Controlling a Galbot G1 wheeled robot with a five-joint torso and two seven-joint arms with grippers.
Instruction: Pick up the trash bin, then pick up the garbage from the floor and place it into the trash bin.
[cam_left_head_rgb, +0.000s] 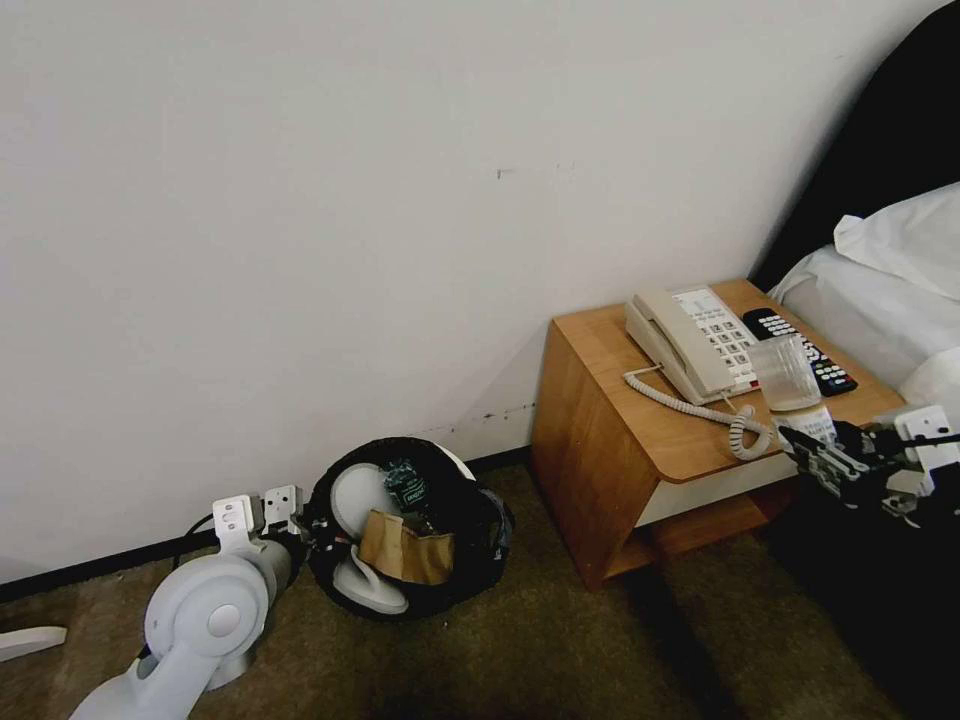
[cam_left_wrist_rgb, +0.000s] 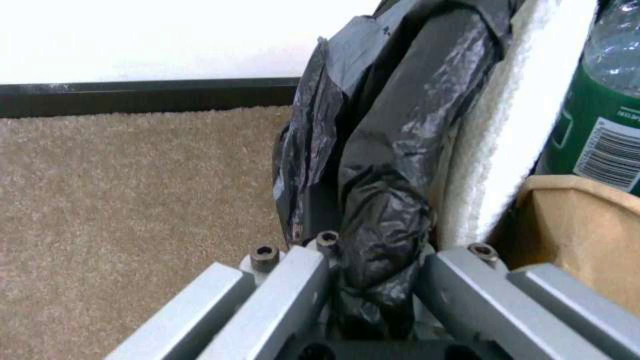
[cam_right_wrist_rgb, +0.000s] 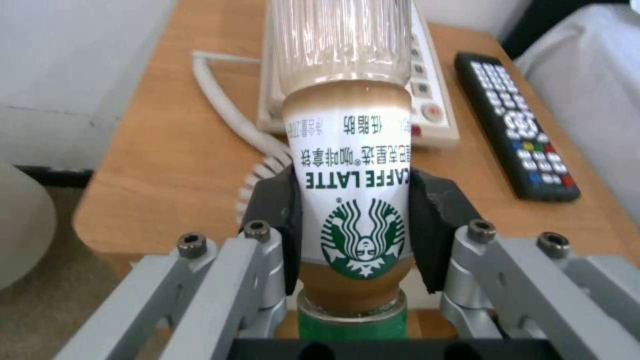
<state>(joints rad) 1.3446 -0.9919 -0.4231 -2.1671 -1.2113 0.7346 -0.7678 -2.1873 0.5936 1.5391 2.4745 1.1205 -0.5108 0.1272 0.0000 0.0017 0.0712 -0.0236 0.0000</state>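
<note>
The trash bin (cam_left_head_rgb: 470, 560), white with a black bag liner, sits on the carpet by the wall. It holds white slippers (cam_left_head_rgb: 355, 500), a brown cardboard piece (cam_left_head_rgb: 405, 548) and a green-labelled bottle (cam_left_head_rgb: 407, 487). My left gripper (cam_left_head_rgb: 308, 525) is shut on the bin's bagged rim (cam_left_wrist_rgb: 383, 225), next to a slipper (cam_left_wrist_rgb: 513, 125), the bottle (cam_left_wrist_rgb: 600, 125) and the cardboard (cam_left_wrist_rgb: 580, 225). My right gripper (cam_left_head_rgb: 812, 452) is shut on a coffee latte bottle (cam_left_head_rgb: 788, 385) at the nightstand's front right corner. Its black pads (cam_right_wrist_rgb: 277, 220) clamp the label of that bottle (cam_right_wrist_rgb: 350, 165).
The wooden nightstand (cam_left_head_rgb: 600, 440) carries a beige phone (cam_left_head_rgb: 690, 340) and a black remote (cam_left_head_rgb: 800, 350). A bed with white linen (cam_left_head_rgb: 880, 290) stands at the right. A flat white piece (cam_left_head_rgb: 30, 640) lies on the carpet at the far left. Open carpet spreads in front.
</note>
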